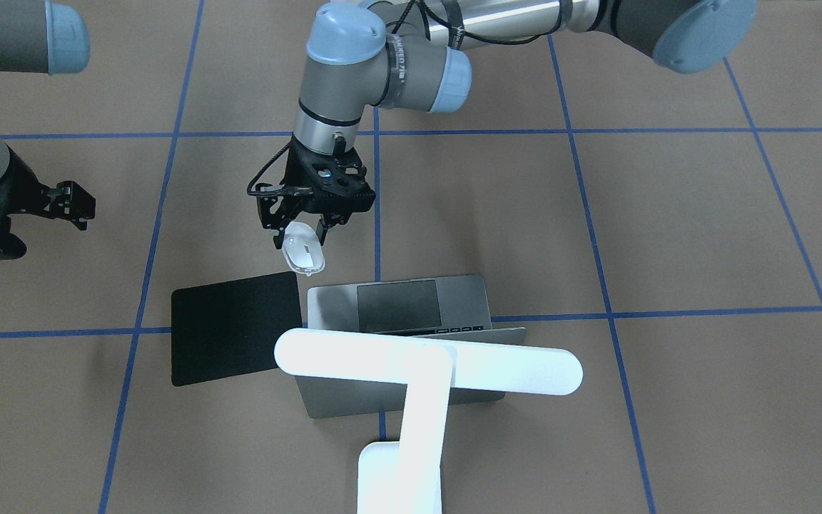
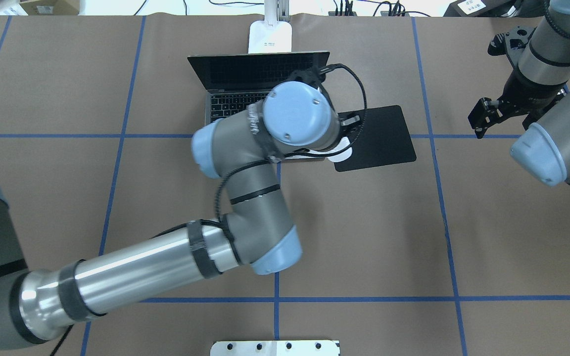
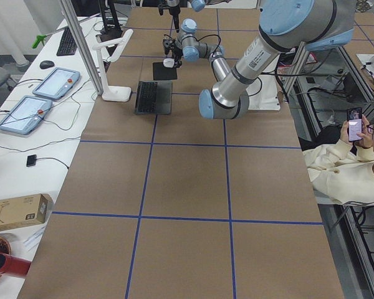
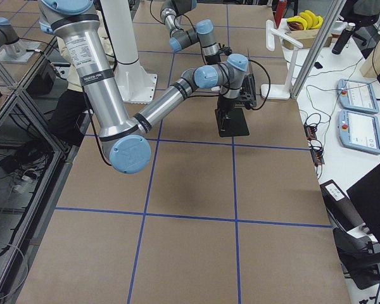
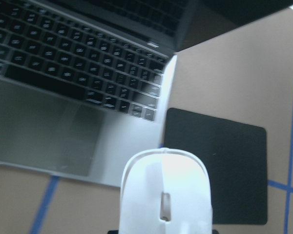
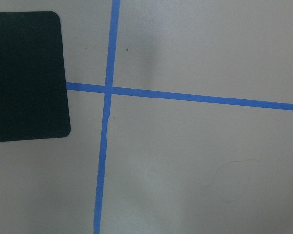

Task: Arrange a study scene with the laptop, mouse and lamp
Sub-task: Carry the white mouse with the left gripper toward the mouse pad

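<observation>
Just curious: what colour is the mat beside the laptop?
The mat is plain black, clearest in the exterior front-facing view.

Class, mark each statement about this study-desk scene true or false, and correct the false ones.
1. The left end effector grips the mouse. True.
2. The laptop is closed. False: it is open, with its keys showing.
3. The mouse lies on the black mat. False: it is held up in the air near the mat's edge.
4. The lamp stands on the laptop's far side from the robot. True.
</observation>
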`<state>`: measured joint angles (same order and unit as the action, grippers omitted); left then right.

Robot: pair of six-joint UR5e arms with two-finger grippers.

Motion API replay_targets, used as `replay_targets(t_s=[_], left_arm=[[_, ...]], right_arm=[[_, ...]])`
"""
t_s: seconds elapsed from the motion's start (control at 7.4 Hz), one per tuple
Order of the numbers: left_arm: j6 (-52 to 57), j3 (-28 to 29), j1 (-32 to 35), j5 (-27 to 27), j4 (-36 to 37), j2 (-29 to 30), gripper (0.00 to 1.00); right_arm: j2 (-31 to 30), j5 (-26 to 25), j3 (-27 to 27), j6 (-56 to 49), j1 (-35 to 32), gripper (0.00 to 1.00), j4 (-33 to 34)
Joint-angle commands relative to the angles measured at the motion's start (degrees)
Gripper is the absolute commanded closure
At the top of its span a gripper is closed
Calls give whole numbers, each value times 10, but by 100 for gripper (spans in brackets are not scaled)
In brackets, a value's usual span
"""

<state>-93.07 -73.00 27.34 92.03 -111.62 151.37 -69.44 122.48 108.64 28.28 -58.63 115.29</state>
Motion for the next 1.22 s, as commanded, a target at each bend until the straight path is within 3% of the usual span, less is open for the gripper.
replay_targets(t_s=[0.0, 0.27, 0.54, 0.81, 0.95, 1.08], left_arm=[[-7, 109, -17, -61, -49, 56, 100], [-6, 142, -22, -94, -61, 57, 100], [-6, 174, -58, -169, -84, 59, 100], [-4, 179, -67, -180, -83, 66, 100], [-4, 180, -67, -180, -83, 70, 56], [-4, 179, -67, -181, -83, 71, 26]], right_arm=[[-1, -1, 1, 2, 1, 0, -1], [-2, 1, 11, 3, 2, 0, -2], [-3, 1, 33, 18, 2, 0, 1], [-3, 1, 35, 22, 8, 0, 1], [-3, 1, 39, 22, 8, 0, 1], [-3, 3, 39, 22, 8, 0, 1]])
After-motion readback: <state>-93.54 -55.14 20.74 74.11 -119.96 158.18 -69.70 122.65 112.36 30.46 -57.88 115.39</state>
